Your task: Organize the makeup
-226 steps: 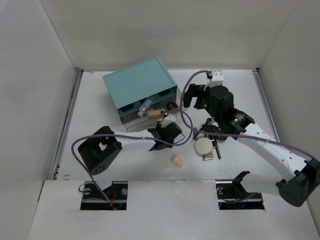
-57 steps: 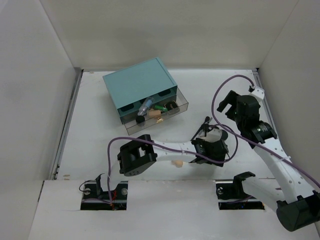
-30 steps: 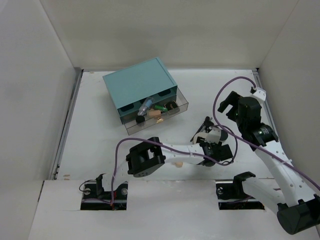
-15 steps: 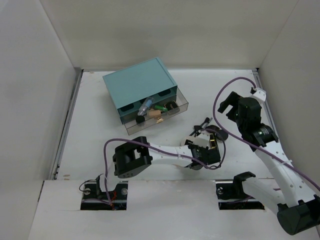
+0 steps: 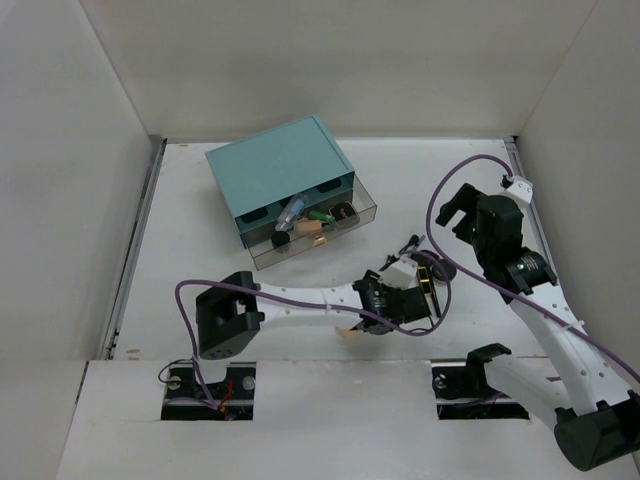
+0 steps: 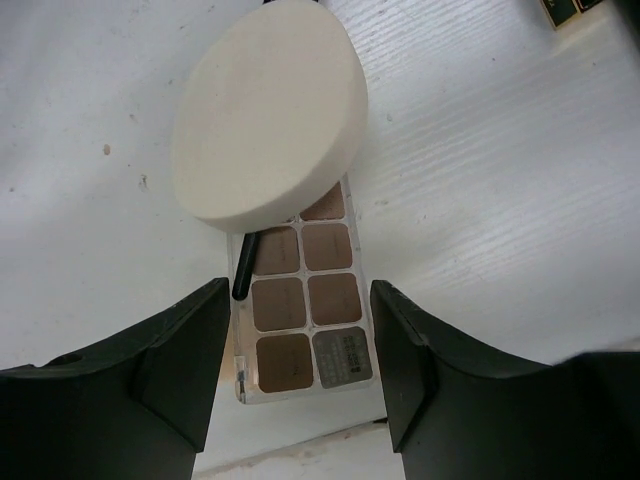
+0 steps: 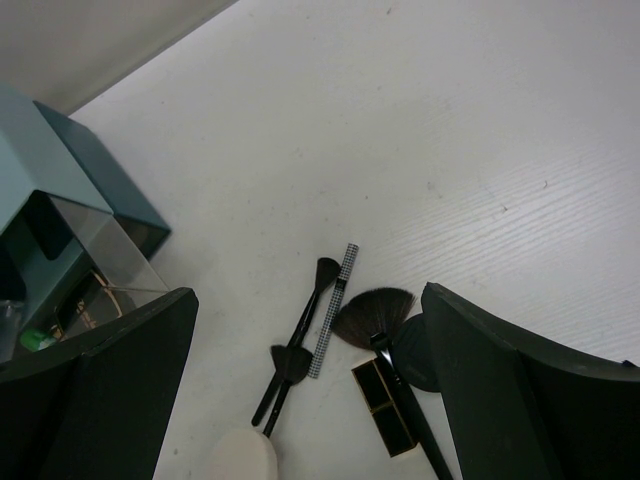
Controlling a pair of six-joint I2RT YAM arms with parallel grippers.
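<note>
One round cream puff [image 6: 268,115] atop brown-pan palette [image 6: 305,300]

The cream puff [image 6: 268,115] looks matt and foamy, the palette [image 6: 305,305] clear plastic, the table [image 6: 500,170] faintly grained.

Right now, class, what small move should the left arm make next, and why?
Probably keep the left fingers firmly on the eyeshadow palette and carry it on toward the open drawer, kept level. The fingers stand along its two long edges, gripping it, and the cream round puff lies over its far end, so a tilt could slide it off.
</note>
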